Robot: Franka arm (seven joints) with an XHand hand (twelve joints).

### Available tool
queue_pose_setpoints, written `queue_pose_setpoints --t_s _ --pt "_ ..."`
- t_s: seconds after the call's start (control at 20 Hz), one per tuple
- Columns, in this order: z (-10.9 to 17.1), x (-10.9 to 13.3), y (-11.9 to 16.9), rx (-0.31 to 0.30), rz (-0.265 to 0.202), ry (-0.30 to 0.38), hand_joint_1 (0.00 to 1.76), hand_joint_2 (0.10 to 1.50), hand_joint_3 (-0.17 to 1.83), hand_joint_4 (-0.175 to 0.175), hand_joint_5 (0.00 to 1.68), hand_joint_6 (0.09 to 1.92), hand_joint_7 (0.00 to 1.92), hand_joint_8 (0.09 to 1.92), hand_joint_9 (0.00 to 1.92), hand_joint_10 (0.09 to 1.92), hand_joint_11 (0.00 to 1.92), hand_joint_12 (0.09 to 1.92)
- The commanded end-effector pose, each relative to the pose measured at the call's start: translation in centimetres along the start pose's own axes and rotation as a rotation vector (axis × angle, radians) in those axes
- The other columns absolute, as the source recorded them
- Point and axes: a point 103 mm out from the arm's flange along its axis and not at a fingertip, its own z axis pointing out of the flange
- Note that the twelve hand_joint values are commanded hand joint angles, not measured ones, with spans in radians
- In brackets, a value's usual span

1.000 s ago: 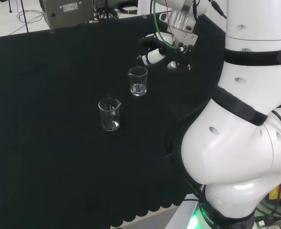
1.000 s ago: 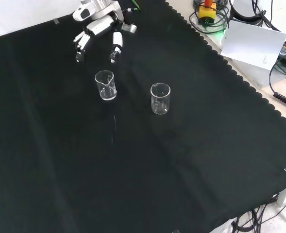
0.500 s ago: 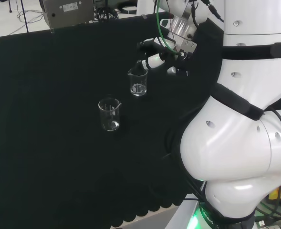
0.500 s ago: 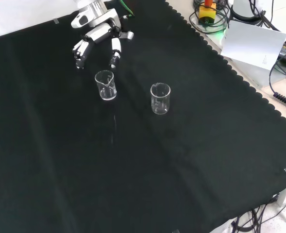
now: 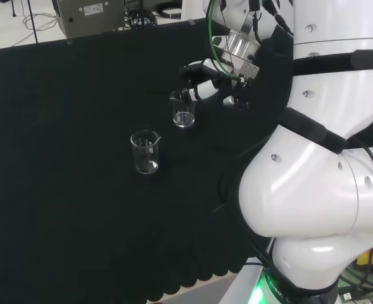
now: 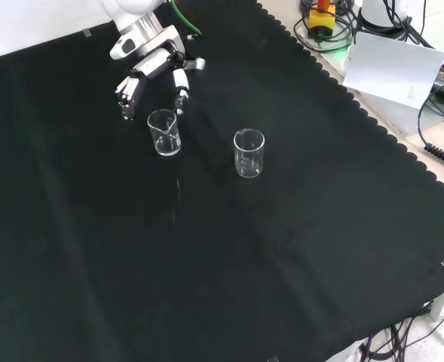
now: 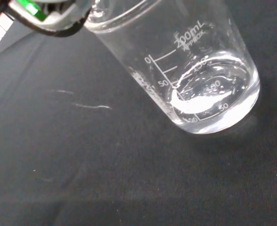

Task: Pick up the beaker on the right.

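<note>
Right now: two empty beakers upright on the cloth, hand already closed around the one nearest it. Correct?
Not quite. The hand isn't closed around it: in the front view its fingers hang spread just behind the near beaker, which stands free. Both it and the other beaker are upright and empty on the cloth.

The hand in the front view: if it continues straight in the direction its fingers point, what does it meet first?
Most likely the beaker just below the hand; its spread fingers point towards the rim. Depth is unclear, so they may pass either side of it.
</note>
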Motion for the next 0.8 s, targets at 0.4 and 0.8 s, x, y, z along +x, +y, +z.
queue_pose_setpoints --t_s 0.4,0.8 --pt "2.1 -0.4 -0.6 -0.031 -0.130 0.090 0.83 0.55 0.50 -0.050 0.46 0.09 0.31 0.74 0.50 0.68 0.11 1.42" --pt "3.6 -0.7 -0.2 -0.032 -0.135 0.145 0.90 0.53 0.51 -0.050 0.47 0.09 0.31 0.75 0.50 0.68 0.11 1.41"
